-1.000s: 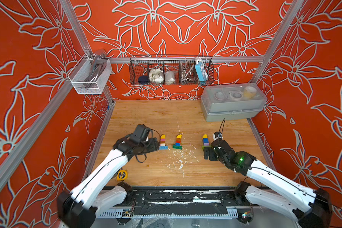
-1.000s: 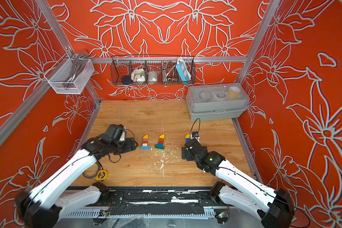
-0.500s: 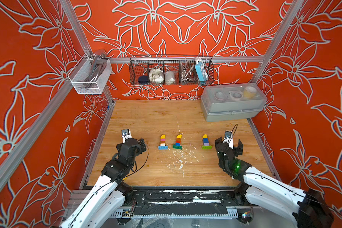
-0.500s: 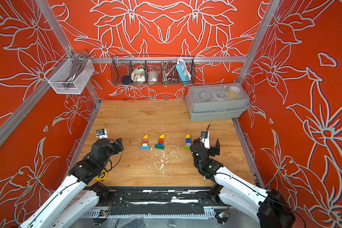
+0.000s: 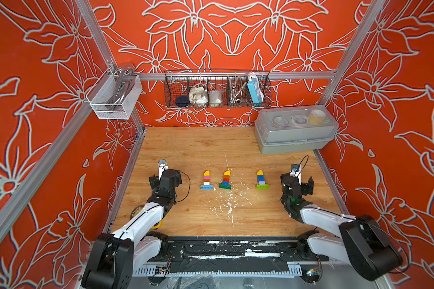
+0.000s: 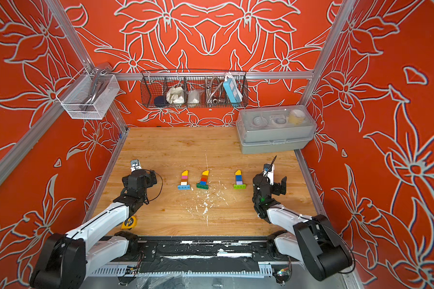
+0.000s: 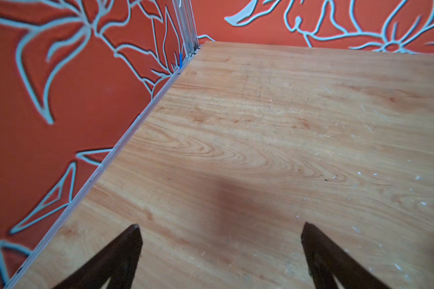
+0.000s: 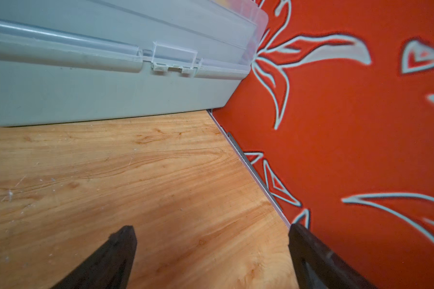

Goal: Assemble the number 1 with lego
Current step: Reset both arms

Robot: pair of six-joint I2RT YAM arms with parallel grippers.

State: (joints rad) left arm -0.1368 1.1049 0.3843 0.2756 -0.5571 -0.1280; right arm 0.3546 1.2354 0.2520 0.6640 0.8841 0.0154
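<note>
On the wooden desk [image 5: 198, 150], three upright lego stacks [image 5: 225, 179] of small coloured plastic bricks stand in a row in front of the grey lidded plastic box [image 5: 296, 130]. The left hand [image 7: 218, 227] and the right hand [image 8: 211, 229] both gape wide, holding nothing; the right one is nearer the box.

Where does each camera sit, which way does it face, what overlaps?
Top views: high at the front, looking down on table, three lego stacks, left arm, right arm.
Left wrist: on the left arm, facing the table's far left corner; open left gripper shows.
Right wrist: on the right arm, facing the grey box and side wall; open right gripper shows.
Shared: the grey box, in right wrist and top views.
</note>
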